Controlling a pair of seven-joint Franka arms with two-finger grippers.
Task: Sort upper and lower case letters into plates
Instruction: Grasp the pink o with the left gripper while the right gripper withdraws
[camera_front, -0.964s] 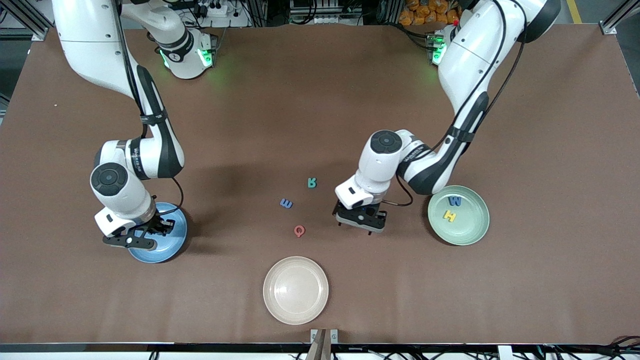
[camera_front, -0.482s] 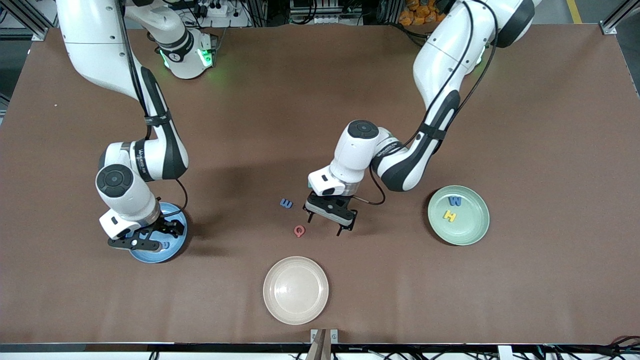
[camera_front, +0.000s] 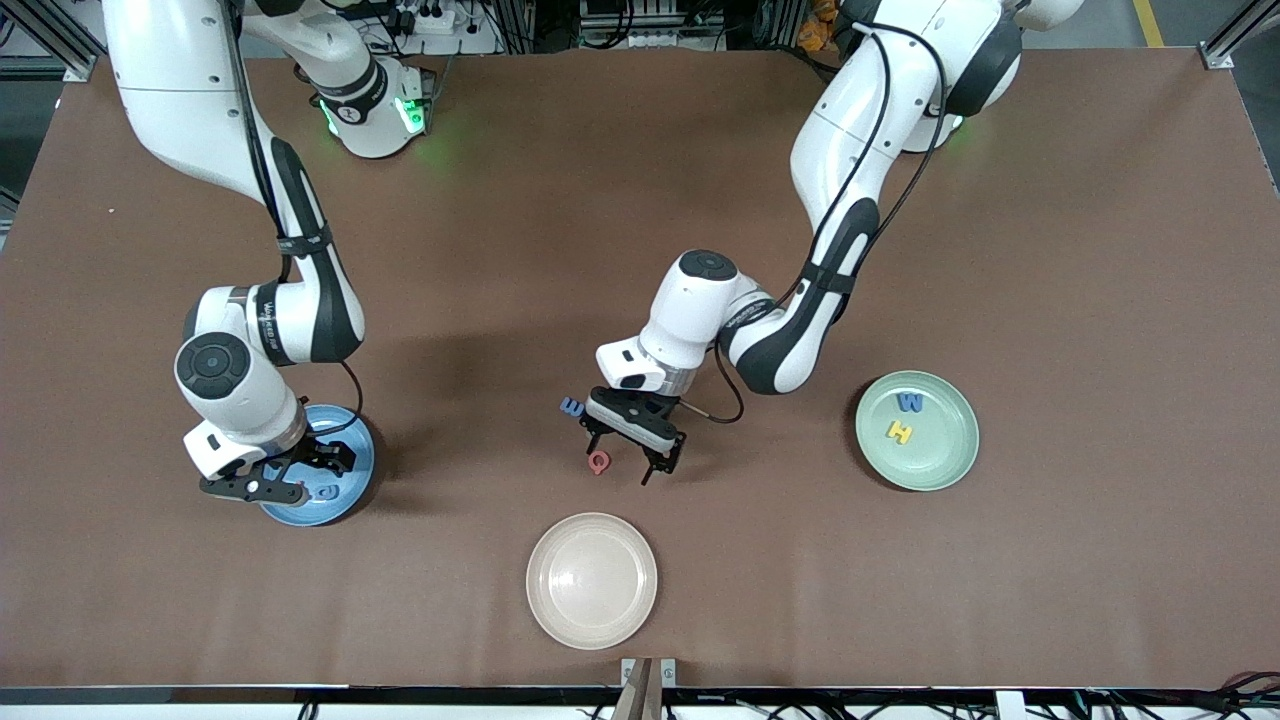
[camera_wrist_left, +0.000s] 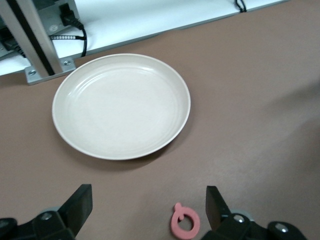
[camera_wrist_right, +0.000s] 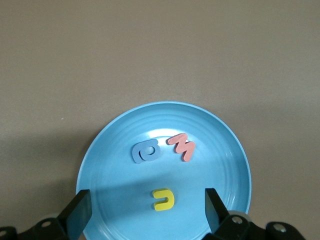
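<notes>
Between the cream plate (camera_front: 591, 580) and the mid-table letters: left gripper (camera_front: 628, 447) still well above the table, to the side of the red Q (camera_front: 598, 461).

Nearest the front camera lies the empty cream plate; next the red Q, flat on the table (camera_front: 640, 200), off-centre at the inner edge of one finger of the spread jaws, so centring seems needed. Blue letter (camera_front: 572, 406) lies just farther off. Green plate (camera_front: 955, 470) holds two letters. Right gripper (camera_front: 275, 482), jaws apart and empty, hangs over the blue plate (camera_front: 355, 485) with its three letters.
</notes>
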